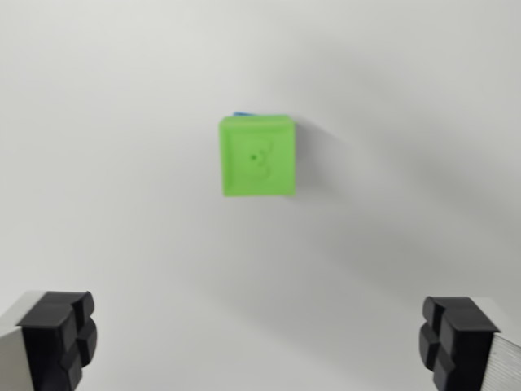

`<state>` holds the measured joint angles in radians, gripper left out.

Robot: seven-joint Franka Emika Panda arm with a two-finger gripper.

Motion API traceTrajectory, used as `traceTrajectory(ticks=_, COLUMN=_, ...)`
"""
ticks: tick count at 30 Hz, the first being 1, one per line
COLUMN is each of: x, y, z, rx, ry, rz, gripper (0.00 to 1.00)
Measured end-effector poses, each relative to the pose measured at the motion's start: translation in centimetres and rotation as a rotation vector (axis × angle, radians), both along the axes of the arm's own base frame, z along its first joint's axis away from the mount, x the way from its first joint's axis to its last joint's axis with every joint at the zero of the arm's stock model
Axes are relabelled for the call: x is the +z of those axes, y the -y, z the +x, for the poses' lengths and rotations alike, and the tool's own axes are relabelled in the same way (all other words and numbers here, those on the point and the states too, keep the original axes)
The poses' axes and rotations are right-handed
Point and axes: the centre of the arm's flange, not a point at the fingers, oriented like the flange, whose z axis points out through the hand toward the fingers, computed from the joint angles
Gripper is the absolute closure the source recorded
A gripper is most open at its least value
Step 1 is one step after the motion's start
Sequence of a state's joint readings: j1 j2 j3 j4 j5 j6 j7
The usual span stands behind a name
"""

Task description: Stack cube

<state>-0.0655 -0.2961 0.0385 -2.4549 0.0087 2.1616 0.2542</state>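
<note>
Your jaws are wide open and hold nothing, because the green plastic cube (257,155) already sits on a blue block (242,113).

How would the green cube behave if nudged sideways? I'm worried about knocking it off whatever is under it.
The green cube looks like rigid moulded plastic, so it would probably slide rather than flex. Its flat faces suggest it won't roll. A sliver of a blue thing shows at its upper edge, apparently beneath it, so a push might slide it off. The gripper is open, holding nothing.
</note>
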Motion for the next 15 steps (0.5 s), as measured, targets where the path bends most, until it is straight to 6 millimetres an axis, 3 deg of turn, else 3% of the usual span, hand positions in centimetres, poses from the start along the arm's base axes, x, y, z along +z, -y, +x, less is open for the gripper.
traceTrajectory(ticks=15, x=4.4, y=0.0, z=0.0, rx=0.000, ry=0.000, rz=-0.001, gripper=0.00)
